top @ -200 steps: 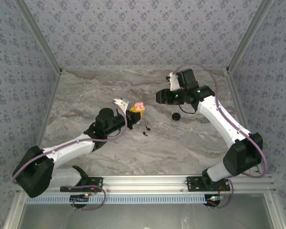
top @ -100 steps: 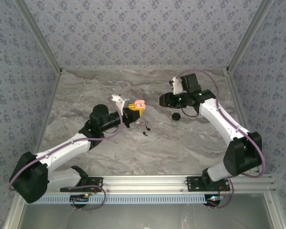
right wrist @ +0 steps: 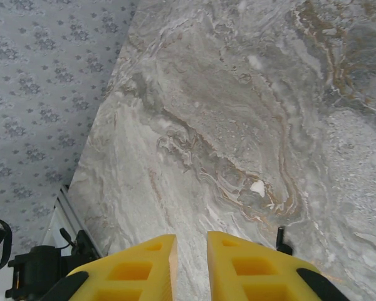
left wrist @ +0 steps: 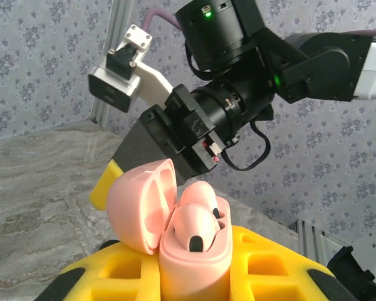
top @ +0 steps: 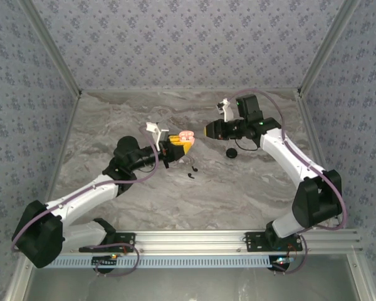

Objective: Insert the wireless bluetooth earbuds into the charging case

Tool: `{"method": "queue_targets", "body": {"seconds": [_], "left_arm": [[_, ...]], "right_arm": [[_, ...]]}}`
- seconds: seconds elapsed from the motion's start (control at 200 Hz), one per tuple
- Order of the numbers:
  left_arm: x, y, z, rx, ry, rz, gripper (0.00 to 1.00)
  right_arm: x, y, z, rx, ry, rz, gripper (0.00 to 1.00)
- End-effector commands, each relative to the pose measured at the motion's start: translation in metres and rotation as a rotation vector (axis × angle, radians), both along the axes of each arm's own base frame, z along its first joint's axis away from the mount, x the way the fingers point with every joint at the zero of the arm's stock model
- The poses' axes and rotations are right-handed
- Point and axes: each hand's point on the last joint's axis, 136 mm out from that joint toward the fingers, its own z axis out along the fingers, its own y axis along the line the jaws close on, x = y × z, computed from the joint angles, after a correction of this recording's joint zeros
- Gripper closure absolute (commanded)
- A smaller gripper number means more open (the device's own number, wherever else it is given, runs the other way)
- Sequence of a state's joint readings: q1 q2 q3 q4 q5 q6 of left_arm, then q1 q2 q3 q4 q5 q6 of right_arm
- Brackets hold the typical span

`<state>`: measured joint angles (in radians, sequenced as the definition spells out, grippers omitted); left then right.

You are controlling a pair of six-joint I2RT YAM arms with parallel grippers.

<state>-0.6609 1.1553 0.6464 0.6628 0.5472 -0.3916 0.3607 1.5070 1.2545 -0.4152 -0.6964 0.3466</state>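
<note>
The charging case [left wrist: 194,257] is pink and stands upright between the yellow fingers of my left gripper [left wrist: 194,276], which is shut on it. Its lid [left wrist: 141,204] is hinged open to the left. Two pink earbuds [left wrist: 197,229] with dark tips sit in its wells. From above, the case [top: 185,137] is held over the table's middle by the left gripper [top: 178,145]. My right gripper [top: 205,130] hovers just right of it, and its yellow tip [left wrist: 106,182] shows behind the lid. The right gripper [right wrist: 191,251] holds nothing; a narrow gap separates its fingers.
A round black puck [top: 231,153] lies on the marble table [top: 250,188] below the right wrist. Two tiny black hooked pieces [top: 191,172] lie in front of the case, and one black piece [right wrist: 280,238] shows by the right finger. Patterned walls enclose the table.
The right gripper's fingers have drawn much closer together and its wrist has turned toward the case. The left arm has shifted the case slightly up and right.
</note>
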Motion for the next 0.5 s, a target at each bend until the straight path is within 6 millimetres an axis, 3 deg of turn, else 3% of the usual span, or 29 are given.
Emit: {"method": "queue_targets", "body": {"seconds": [0.0, 0.495], "left_arm": [[-0.004, -0.003, 0.033, -0.073, -0.068, -0.044, 0.94], [0.001, -0.008, 0.028, -0.074, -0.049, -0.052, 0.95]], "right_arm": [[-0.004, 0.013, 0.010, 0.056, -0.004, 0.061, 0.81], [-0.026, 0.041, 0.051, 0.202, -0.066, 0.202, 0.87]]}}
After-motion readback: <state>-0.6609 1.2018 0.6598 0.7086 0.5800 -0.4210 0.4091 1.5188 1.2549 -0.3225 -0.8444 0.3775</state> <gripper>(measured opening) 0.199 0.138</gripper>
